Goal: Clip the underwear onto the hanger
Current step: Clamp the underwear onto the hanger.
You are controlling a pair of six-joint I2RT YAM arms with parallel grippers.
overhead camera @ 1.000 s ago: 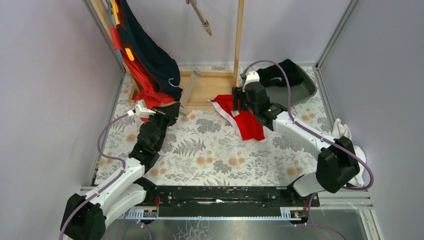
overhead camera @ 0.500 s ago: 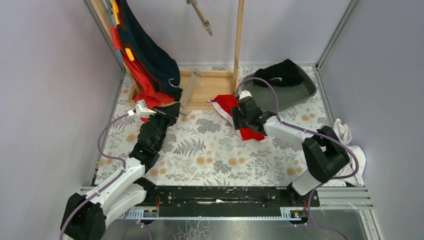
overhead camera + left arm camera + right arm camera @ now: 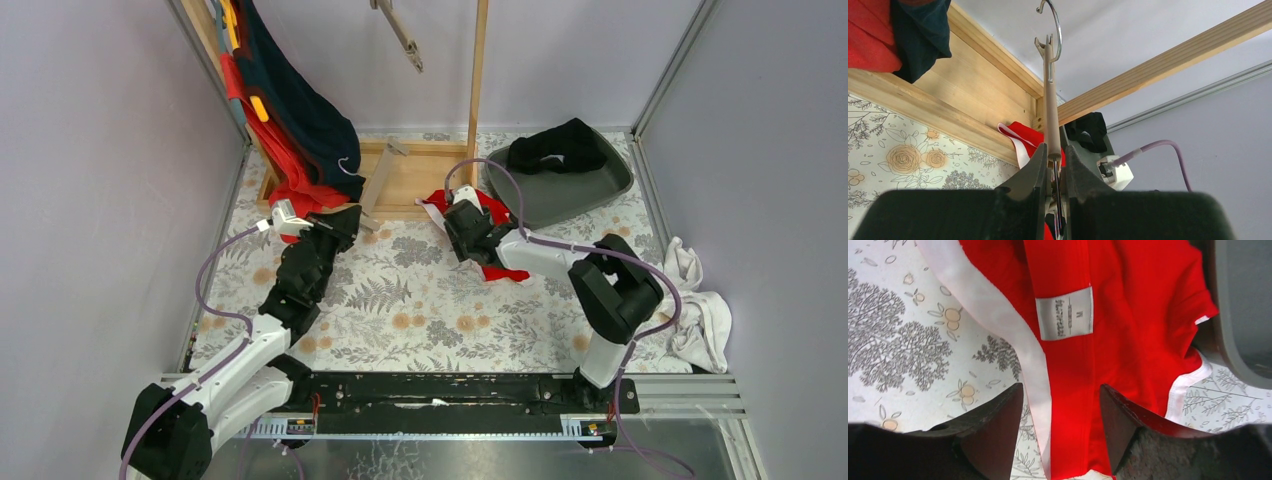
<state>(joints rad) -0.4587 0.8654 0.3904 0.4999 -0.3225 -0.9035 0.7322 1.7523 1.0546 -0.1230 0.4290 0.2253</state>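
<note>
The right hand (image 3: 1060, 390) hangs spread open over the one red underwear (image 3: 1128, 315), flat on the table (image 3: 898, 340) directly beneath its fingers (image 3: 993, 430), so closing here may catch only the top layer (or just the white waistband (image 3: 998, 315)) and the cloth could slide out. The left hand (image 3: 1054, 150) is clamped on one hanger (image 3: 1050, 110) rising from its fingertips (image 3: 1035, 165); what may be a second hanger (image 3: 402, 38) dangles beyond, though that is unclear.
</note>
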